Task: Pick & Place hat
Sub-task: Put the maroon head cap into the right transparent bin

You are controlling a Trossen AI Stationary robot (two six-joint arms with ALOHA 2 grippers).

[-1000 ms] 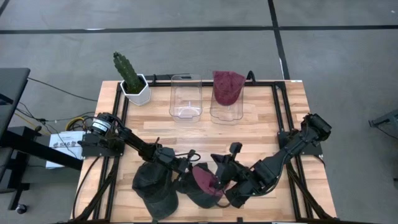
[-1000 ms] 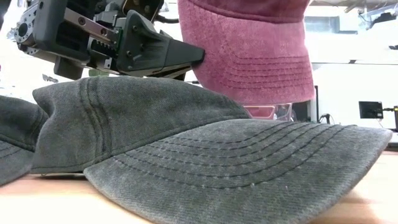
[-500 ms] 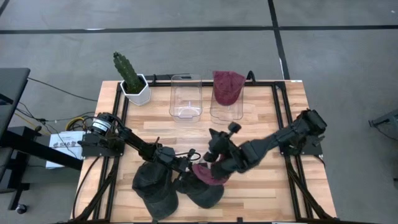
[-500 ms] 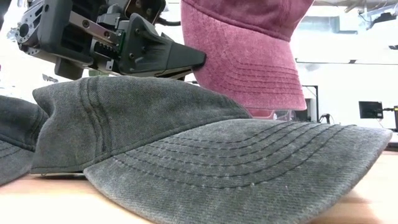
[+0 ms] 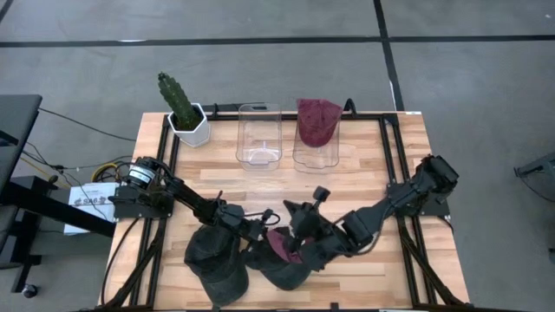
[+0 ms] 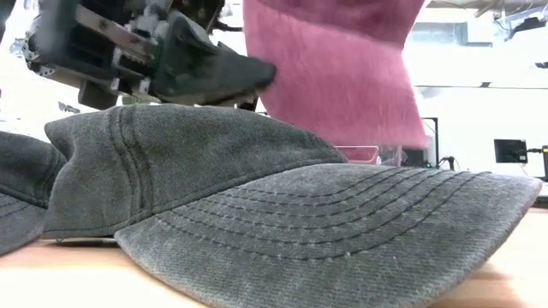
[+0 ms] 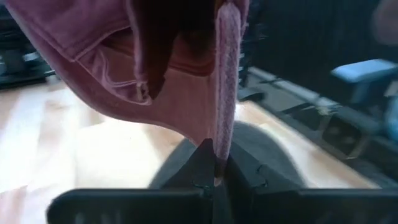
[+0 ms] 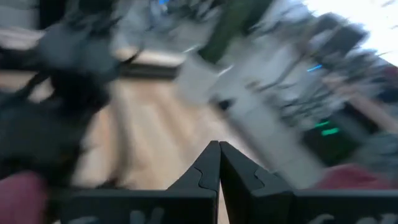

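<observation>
Gripping the faded maroon cotton cap (image 7: 180, 93) by its edge, our left gripper (image 7: 214, 177) pinches the fabric so it hangs clear above the grey caps (image 6: 282, 214). Our right gripper (image 8: 217, 163), jaws pressed together empty, hovers just beside it.

Near edge crowded: dark caps (image 5: 217, 260), both arms. Far edge blocked by bins (image 5: 259, 134), cactus pot (image 5: 190, 124). Mid-table (image 5: 364, 186) open.

surface: wooden table (image 5: 364, 178) | on it: two clear bins (image 5: 260, 139), potted cactus (image 5: 184, 111), grey caps (image 5: 217, 260)
</observation>
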